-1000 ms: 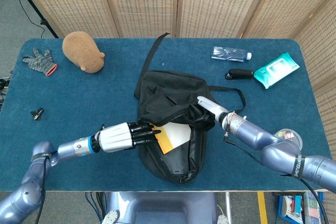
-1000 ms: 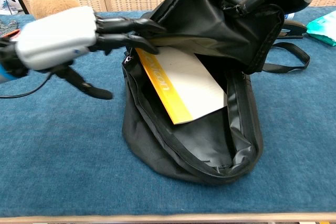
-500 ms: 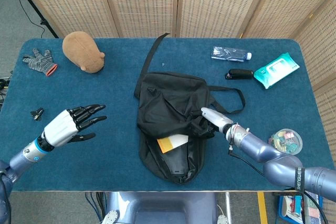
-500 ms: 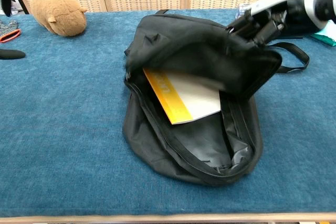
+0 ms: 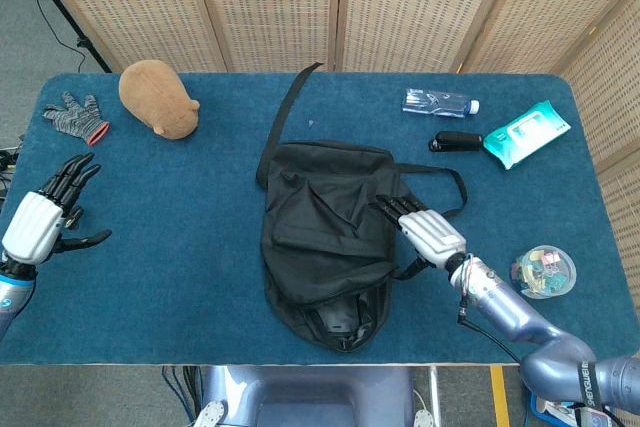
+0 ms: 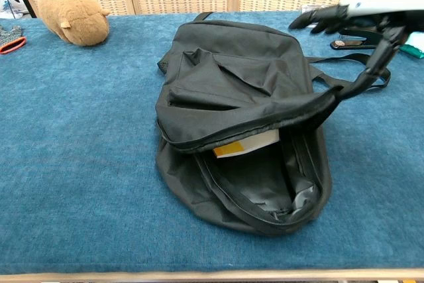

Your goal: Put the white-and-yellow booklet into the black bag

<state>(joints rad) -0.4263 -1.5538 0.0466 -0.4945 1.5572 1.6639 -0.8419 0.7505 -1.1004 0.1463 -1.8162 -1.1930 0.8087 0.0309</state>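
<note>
The black bag (image 5: pixel 325 232) lies in the middle of the table with its flap down over the mouth. In the chest view only a yellow-and-white corner of the booklet (image 6: pixel 246 145) shows inside the bag (image 6: pixel 232 84), under the flap's rim. In the head view the booklet is hidden. My right hand (image 5: pixel 425 231) hovers at the bag's right side with fingers spread and holds nothing. In the chest view the right hand (image 6: pixel 361 11) has its thumb down by the flap's edge. My left hand (image 5: pixel 42 219) is open at the far left table edge, far from the bag.
On the blue table (image 5: pixel 180 187) sit a brown plush toy (image 5: pixel 158 97) and a grey glove (image 5: pixel 75 115) at the back left. A water bottle (image 5: pixel 438 102), a black stapler (image 5: pixel 455 141) and a wipes pack (image 5: pixel 526 132) lie back right. A clip tub (image 5: pixel 545 269) stands near my right arm.
My left hand left the bag and drew back to the far left edge. My right hand released the flap, which dropped and now covers most of the booklet.
</note>
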